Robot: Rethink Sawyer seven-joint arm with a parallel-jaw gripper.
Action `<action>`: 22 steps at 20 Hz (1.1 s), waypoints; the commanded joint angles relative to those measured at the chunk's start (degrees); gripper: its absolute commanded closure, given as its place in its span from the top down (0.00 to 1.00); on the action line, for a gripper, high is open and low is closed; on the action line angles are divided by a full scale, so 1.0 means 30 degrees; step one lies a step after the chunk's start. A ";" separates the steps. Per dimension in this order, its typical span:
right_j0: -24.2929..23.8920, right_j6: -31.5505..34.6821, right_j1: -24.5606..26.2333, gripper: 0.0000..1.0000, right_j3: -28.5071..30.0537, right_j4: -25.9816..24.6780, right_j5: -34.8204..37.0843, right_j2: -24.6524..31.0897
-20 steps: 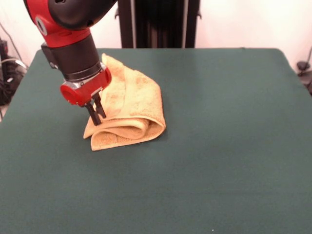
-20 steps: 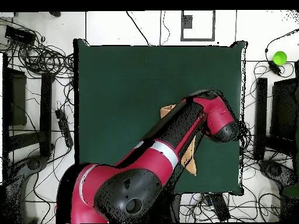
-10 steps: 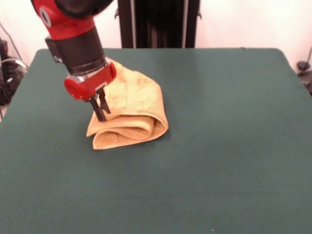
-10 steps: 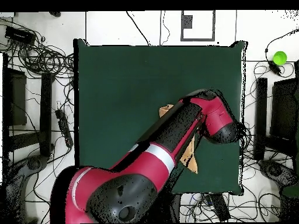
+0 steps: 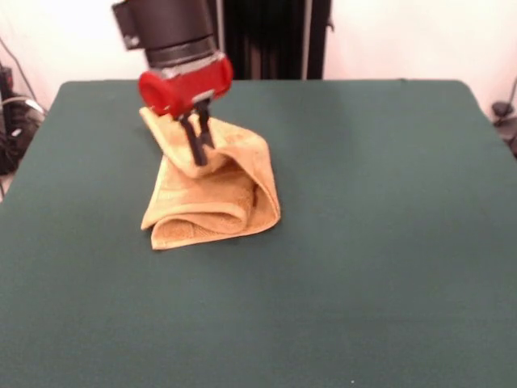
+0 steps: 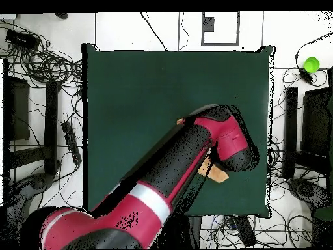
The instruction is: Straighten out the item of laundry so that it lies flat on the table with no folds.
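Observation:
The item of laundry (image 5: pixel 216 194) is an orange-tan towel, folded and bunched in rolled layers on the left half of the dark green table (image 5: pixel 388 210). My gripper (image 5: pixel 200 155) hangs over the towel's far part, shut on an upper layer that it holds raised above the rest. In the overhead view the red and black arm covers most of the towel. Only small tan bits (image 6: pixel 215 171) show beside the arm on the table (image 6: pixel 143 84), and the gripper itself is hidden under the arm.
A black column (image 5: pixel 266 36) stands behind the table's far edge. Cables and black stands (image 6: pixel 49 111) surround the table on the floor, and a green ball (image 6: pixel 311 64) lies off one side.
The gripper has risen and shifted right and toward the far edge, pulling the towel's upper layer up with it. The lower folds have stayed in place.

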 commanded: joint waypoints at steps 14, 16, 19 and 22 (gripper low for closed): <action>0.4382 0.5946 0.0259 0.00 0.4049 0.2186 0.4739 0.2085; 0.4840 0.6266 0.0450 0.00 0.4330 0.1893 0.4888 0.1849; 0.5542 0.6670 0.0452 0.00 0.4961 0.1886 0.5596 0.1441; 0.5489 0.4616 -0.1357 0.00 0.6443 0.3985 0.7310 0.1678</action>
